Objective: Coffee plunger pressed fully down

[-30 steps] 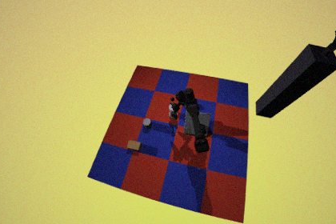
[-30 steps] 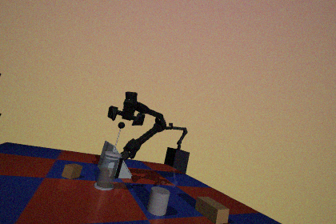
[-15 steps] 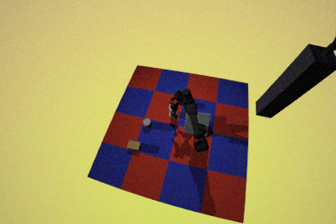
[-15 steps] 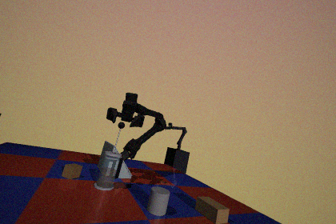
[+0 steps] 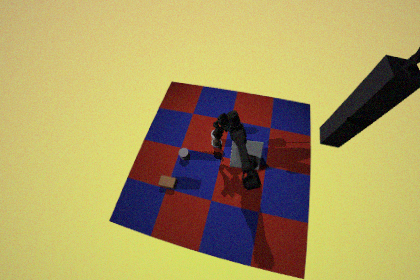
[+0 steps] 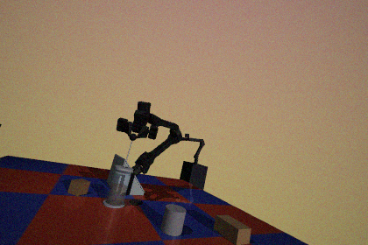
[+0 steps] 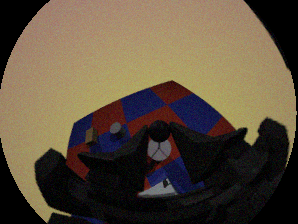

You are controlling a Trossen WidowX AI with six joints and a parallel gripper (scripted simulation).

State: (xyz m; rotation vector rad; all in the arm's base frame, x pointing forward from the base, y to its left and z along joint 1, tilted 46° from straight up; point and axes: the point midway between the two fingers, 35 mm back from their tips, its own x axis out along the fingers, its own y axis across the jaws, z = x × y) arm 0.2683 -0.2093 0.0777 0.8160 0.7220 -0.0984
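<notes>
The coffee press (image 5: 216, 143) (image 6: 117, 189) (image 7: 159, 151) is a clear, pale cylinder standing upright on the checkered mat. Its thin plunger rod (image 6: 129, 150) rises well above the lid, with a round black knob (image 6: 132, 136) (image 7: 159, 132) on top, so the plunger is up. My gripper (image 5: 217, 132) (image 6: 134, 135) (image 7: 158, 125) is over the press, its fingers drawn in on both sides of the knob. In the wrist view the fingertips appear to touch the knob's sides; they partly hide it in the top view.
A grey cylinder (image 5: 184, 153) (image 6: 173, 220) (image 7: 116, 129) and a tan block (image 5: 167, 181) (image 6: 233, 230) (image 7: 91, 136) stand to one side. An orange-brown block (image 6: 79, 187) is on the press's other side. A pale grey slab (image 5: 256, 149) (image 7: 161, 189) is beside the press, near the arm's base.
</notes>
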